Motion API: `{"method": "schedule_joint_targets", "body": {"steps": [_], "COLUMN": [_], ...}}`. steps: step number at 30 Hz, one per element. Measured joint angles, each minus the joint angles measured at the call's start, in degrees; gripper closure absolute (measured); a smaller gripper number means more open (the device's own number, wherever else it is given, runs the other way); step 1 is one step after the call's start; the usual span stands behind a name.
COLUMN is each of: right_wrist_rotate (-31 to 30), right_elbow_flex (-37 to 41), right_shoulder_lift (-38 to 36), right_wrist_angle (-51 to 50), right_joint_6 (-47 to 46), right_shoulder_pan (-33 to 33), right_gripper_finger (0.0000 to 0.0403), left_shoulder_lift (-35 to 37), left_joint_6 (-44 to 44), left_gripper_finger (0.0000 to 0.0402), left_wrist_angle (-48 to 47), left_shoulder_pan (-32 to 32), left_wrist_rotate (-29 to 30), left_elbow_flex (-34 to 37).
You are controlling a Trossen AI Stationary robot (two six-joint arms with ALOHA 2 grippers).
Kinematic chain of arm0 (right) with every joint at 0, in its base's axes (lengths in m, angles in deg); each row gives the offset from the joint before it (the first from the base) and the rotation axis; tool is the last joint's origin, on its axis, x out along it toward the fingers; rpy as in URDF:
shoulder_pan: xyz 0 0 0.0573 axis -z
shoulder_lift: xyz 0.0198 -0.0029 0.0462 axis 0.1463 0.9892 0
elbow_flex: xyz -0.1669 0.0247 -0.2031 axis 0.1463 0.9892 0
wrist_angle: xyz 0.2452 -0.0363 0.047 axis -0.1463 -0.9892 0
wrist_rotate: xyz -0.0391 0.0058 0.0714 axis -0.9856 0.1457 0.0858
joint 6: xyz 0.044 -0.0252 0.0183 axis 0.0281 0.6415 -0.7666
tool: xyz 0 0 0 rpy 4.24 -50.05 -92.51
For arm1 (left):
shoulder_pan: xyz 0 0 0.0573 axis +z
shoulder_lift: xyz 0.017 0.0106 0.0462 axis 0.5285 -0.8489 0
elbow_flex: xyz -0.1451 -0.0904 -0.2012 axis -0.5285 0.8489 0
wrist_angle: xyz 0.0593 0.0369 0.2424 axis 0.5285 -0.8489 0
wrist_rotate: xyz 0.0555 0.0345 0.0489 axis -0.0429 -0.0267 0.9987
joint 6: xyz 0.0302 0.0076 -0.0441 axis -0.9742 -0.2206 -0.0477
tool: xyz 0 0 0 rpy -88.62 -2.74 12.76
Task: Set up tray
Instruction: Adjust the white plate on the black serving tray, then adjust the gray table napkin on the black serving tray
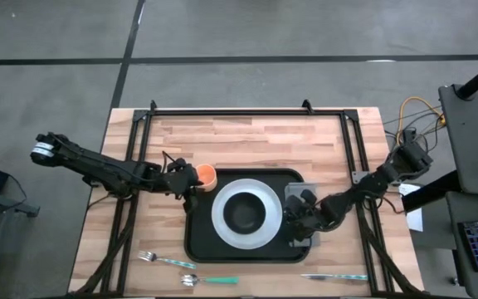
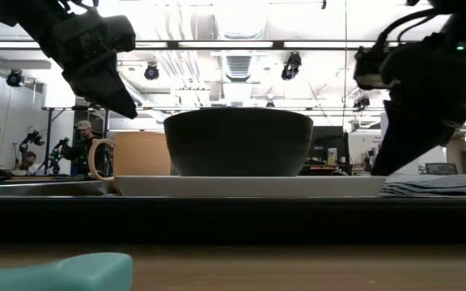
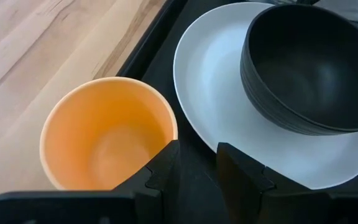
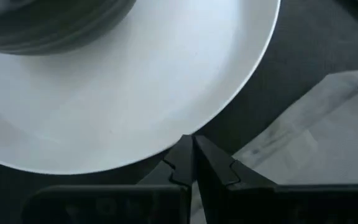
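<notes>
Tray (image 1: 196, 241), black and roughly square with rounded corners and a low rim, lies on the wooden table (image 1: 247, 137) a little toward the 6 o'clock side of the table's middle in the high view. A round white plate (image 1: 222, 224) sits at the tray's centre with a dark bowl (image 1: 244, 213) standing on it. At about 10 o'clock from the plate, in the tray's corner, stands an orange cup (image 1: 207, 174), upright with its mouth open. At 3 o'clock from the plate a grey folded napkin (image 1: 295, 192) lies on the tray floor, partly covered by the right arm.

Left gripper (image 3: 194, 163) reaches in from 9 o'clock and hangs at the cup's rim; its fingers (image 3: 164, 165) stand a small way apart, one just above the cup's rim on the plate side, the other over bare tray between cup and plate. Nothing is pinched between them.

Right gripper (image 4: 193, 160) comes in from 3 o'clock and sits low at the plate's edge, just beside the napkin. Its fingertips are pressed together, with nothing between them as far as the wrist view shows.

On the bare wood at 6 o'clock, outside the tray, lie a fork (image 1: 163, 260), a spoon (image 1: 208, 280) with a teal handle and a knife (image 1: 335, 276).
</notes>
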Motion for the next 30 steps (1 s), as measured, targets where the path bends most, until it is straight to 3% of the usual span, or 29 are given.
{"method": "schedule_joint_targets", "body": {"steps": [17,23,30], "right_wrist_rotate": [3.83,0.96,4.77], "right_elbow_flex": [-6.78,-8.69,-8.37], "right_shoulder_lift": [4.78,0.77,-0.75], "right_wrist_angle": [-0.99,-17.58,-20.07], "right_joint_6": [7.51,1.21,-1.39], "right_shoulder_pan": [2.86,3.09,3.09], "right_gripper_finger": [0.0394,0.0395,0.0395], "left_shoulder_lift": [0.51,0.51,0.51], "left_joint_6": [0.00,-0.07,-0.19], "left_gripper_finger": [0.0315,0.0315,0.0315], "left_wrist_angle": [0.26,0.22,0.20], "left_shoulder_pan": [-0.02,-0.02,-0.02], "left_wrist_rotate": [-0.29,-0.31,-0.31], "left_elbow_flex": [0.00,0.00,0.00]}}
